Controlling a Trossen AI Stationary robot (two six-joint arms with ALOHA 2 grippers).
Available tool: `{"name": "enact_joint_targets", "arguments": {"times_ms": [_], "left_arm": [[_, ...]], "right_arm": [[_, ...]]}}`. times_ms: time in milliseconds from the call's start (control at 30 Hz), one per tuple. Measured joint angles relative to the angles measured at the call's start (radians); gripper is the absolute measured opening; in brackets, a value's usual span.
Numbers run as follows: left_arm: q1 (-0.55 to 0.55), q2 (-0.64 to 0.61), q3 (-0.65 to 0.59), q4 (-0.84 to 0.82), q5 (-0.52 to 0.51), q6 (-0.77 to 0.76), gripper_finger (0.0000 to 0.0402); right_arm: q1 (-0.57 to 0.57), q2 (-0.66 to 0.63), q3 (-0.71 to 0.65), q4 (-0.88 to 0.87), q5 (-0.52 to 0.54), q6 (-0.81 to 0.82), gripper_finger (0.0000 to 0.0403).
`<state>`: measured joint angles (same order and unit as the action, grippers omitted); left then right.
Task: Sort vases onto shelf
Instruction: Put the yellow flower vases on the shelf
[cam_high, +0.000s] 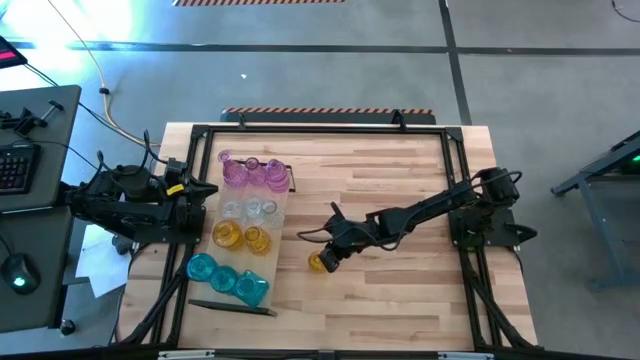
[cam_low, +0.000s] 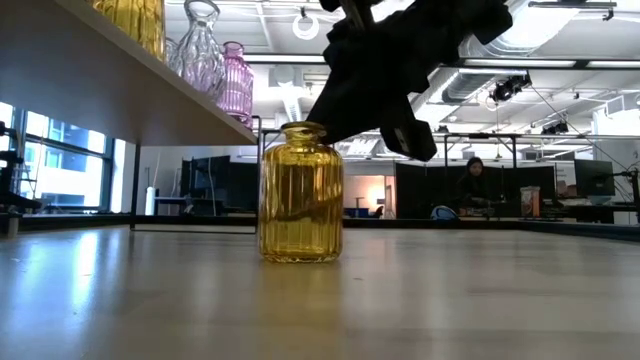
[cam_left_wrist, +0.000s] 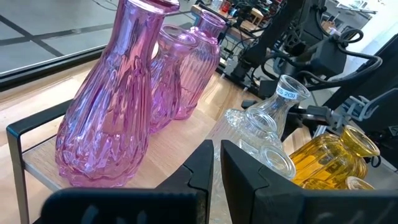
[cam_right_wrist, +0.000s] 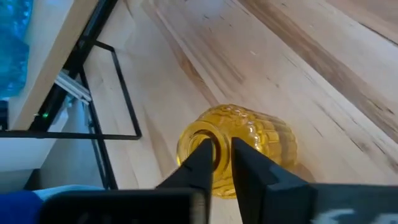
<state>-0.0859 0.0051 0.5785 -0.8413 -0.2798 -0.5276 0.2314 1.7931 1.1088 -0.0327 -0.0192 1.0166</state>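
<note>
High view gives me the whole table (cam_high: 400, 300): the shelf (cam_high: 243, 232) lies on its left part, carrying pink vases (cam_high: 250, 172) at the far end, clear vases (cam_high: 250, 209) next, two amber vases (cam_high: 242, 237) after those, and teal vases (cam_high: 228, 279) at the near end. My right arm reaches across the tabletop from the right, and the right gripper (cam_high: 325, 256) sits over a lone amber jar (cam_high: 320, 262) that stands on the bare wood just right of the shelf. In the right wrist view I see the fingers (cam_right_wrist: 200, 163) at the jar's rim (cam_right_wrist: 205, 140), one finger inside the mouth and one outside, and the gripper is opening. The low view shows the jar upright with its base on the table. My left gripper (cam_left_wrist: 216, 163) waits at the shelf's left side, fingers close together and holding nothing, facing the pink vases.
</note>
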Motion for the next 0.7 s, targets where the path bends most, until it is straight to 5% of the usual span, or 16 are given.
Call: {"name": "enact_joint_targets", "arguments": {"times_ms": [267, 467, 700], "left_arm": [[0.000, 0.000, 0.000, 0.000, 0.000, 0.000, 0.0021], [0.000, 0.000, 0.000, 0.000, 0.000, -0.002, 0.0021], [0.000, 0.000, 0.000, 0.000, 0.000, -0.002, 0.0021]], "right_arm": [[0.000, -0.002, 0.026, -0.084, 0.055, -0.006, 0.0090], [-0.007, -0.003, 0.134, -0.338, 0.106, -0.083, 0.0094], [-0.016, -0.003, 0.185, -0.355, 0.097, -0.106, 0.0094]]}}
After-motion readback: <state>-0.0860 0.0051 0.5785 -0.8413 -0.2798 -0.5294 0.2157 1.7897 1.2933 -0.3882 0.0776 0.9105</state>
